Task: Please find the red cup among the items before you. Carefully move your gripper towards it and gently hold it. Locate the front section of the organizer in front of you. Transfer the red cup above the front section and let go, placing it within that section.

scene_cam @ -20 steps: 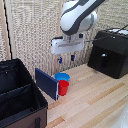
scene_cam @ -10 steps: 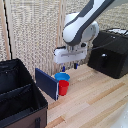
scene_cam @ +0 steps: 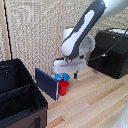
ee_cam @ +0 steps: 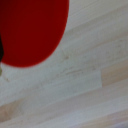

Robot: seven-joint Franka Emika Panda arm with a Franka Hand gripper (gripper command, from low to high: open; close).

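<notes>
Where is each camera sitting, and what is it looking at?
Exterior view: sits off the arm, looking across the wooden table at the organizer, the red cup and the black appliance; the white arm and the tool show.
Wrist view: rides on the wrist, looking down at the table from close by; a dark bit at the edge may be the tool, too blurry to tell.
Shared: the red cup and the table.

One red cup (scene_cam: 63, 88), one blue cup (scene_cam: 63, 76), one organizer (scene_cam: 20, 102), one black appliance (scene_cam: 113, 51).
</notes>
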